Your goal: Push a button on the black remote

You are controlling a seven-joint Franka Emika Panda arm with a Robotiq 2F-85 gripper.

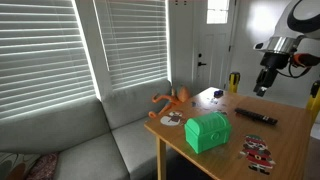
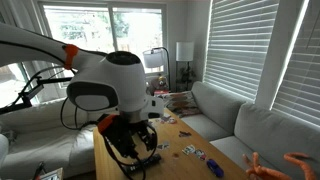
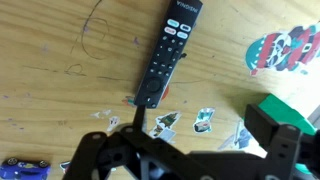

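The black remote (image 3: 168,50) lies flat on the wooden table (image 3: 60,90), buttons up, running from the top middle down toward my gripper in the wrist view. In an exterior view it lies right of the green chest (image 1: 256,116). My gripper (image 3: 196,112) is open and empty, with its fingers spread wide, and the remote's near end lies just beyond the left finger. In an exterior view the gripper (image 1: 262,85) hovers well above the table over the remote. In an exterior view (image 2: 135,150) the arm partly hides the remote.
A green chest (image 1: 208,132) stands on the table near the front edge and shows at the right of the wrist view (image 3: 292,112). An orange toy (image 1: 172,100) lies at the table's far corner. Small stickers (image 3: 204,121) and a red-and-white picture (image 3: 285,50) lie around the remote. A grey sofa (image 1: 70,140) stands beside the table.
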